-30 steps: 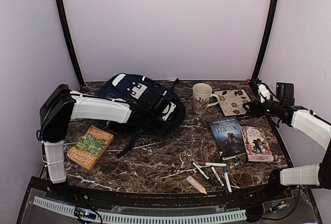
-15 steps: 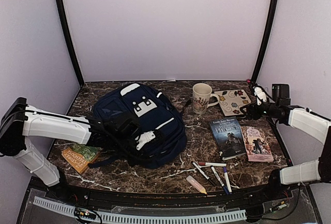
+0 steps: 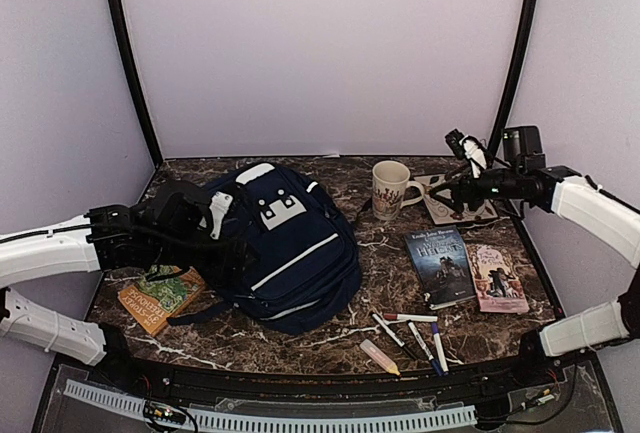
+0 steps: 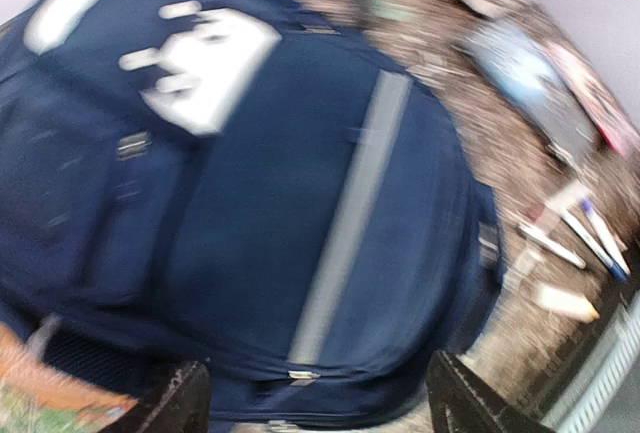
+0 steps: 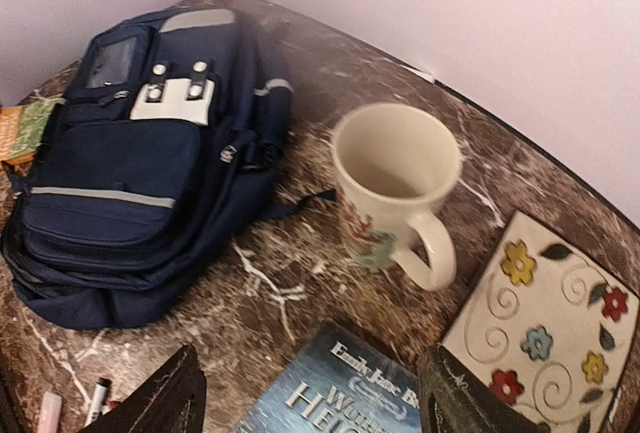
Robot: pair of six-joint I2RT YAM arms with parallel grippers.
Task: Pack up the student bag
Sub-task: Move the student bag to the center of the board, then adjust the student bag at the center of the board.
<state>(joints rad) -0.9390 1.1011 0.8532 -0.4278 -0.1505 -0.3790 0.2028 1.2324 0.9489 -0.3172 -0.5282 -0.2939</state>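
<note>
The large navy-blue fabric student bag [image 3: 295, 253] is seen lying just beyond the nearer left gripper [image 4: 320, 378], whose jaws are spread apart, empty.

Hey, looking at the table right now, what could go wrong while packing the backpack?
The student bag lies flat, front up, and looks zipped shut, so pushing items at it may only shove it around. The mug stands close beside it with a strap trailing toward it; dragging the bag might tip the mug. The pens lie near the front edge and may roll off if bumped.
</note>
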